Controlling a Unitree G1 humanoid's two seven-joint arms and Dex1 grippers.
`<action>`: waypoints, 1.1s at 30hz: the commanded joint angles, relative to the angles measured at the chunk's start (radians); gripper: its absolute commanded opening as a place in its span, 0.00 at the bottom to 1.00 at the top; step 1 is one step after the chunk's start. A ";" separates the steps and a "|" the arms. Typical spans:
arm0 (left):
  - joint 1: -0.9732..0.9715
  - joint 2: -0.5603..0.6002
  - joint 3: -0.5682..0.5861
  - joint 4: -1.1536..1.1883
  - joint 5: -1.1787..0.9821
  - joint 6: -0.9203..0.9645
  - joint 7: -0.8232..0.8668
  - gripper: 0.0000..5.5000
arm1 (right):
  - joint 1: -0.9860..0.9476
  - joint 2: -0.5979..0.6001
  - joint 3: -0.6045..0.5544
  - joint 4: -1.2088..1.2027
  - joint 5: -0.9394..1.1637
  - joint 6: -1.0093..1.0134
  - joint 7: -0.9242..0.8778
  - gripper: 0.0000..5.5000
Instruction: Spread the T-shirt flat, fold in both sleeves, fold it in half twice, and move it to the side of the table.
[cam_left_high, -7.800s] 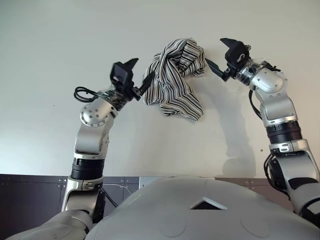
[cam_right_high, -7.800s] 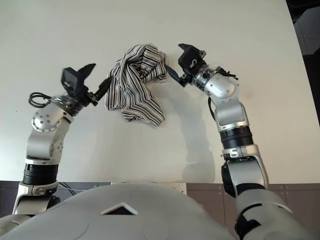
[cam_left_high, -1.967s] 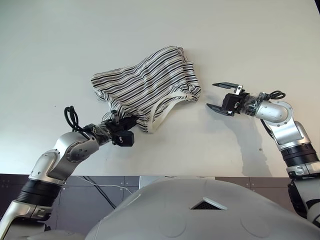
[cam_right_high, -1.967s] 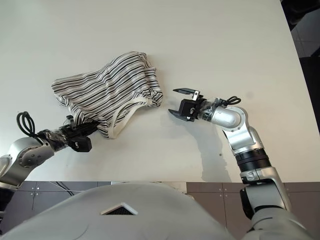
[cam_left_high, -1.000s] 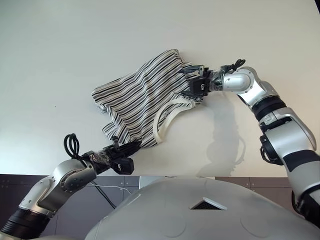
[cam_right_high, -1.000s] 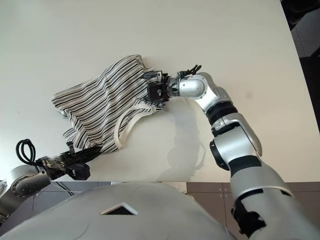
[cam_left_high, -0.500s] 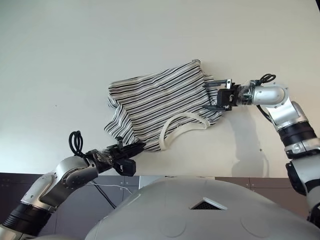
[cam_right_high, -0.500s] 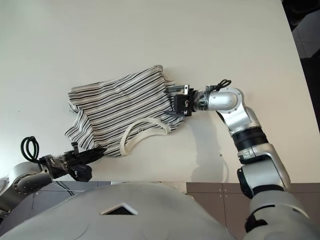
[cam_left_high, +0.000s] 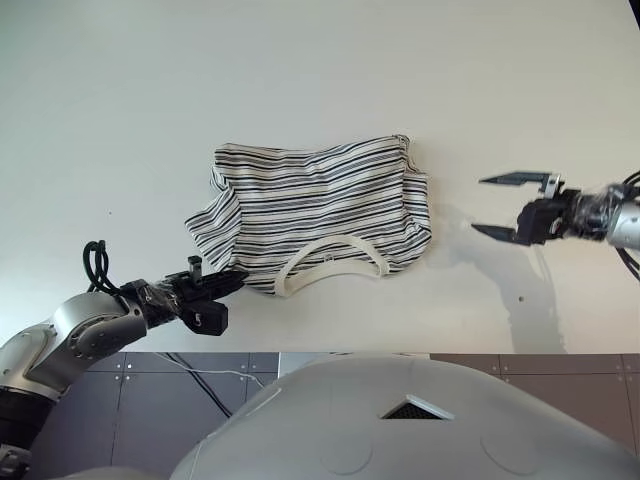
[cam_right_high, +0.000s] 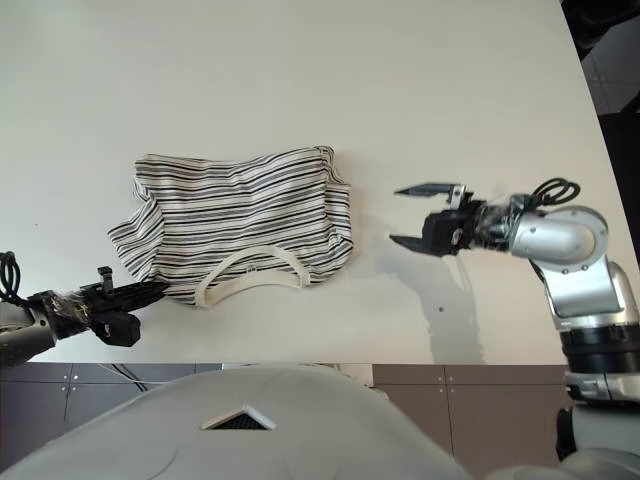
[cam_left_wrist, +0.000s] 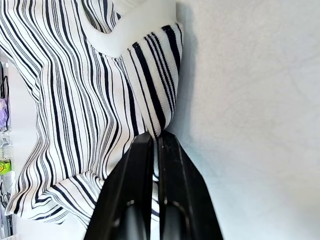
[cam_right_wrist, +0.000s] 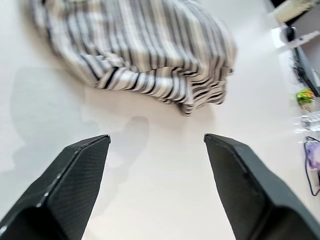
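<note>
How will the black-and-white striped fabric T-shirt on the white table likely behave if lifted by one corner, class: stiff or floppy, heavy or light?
Probably floppy: the black-and-white striped fabric T-shirt lies wrinkled with uneven edges, so it would likely drape. Probably light: the left gripper pinches one thin corner. Pushed, it may bunch rather than slide on the white table.

Lighting's bright and pretty even over the white worktop (cam_left_high: 300, 80), looks like it comes from overhead. The right hand (cam_left_high: 478, 204) and its arm drop a soft grey shadow on the worktop, toward the robot. The T-shirt (cam_left_high: 320, 215) gets a thin shadow along its right edge. The left hand (cam_left_wrist: 156, 136) reads near black in the left wrist view
</note>
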 joint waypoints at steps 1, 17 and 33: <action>0.000 -0.003 -0.031 -0.009 0.012 0.080 -0.100 0.02 | 0.023 0.013 0.065 0.010 -0.112 -0.159 -0.043 0.63; -0.091 -0.028 -0.054 0.018 -0.034 0.051 -0.172 0.02 | -0.143 0.178 0.339 0.313 -0.569 -0.389 -0.427 0.60; -0.153 -0.077 -0.037 0.047 -0.074 0.055 -0.158 0.02 | -0.211 0.167 0.328 0.355 -0.370 -0.307 -0.405 0.02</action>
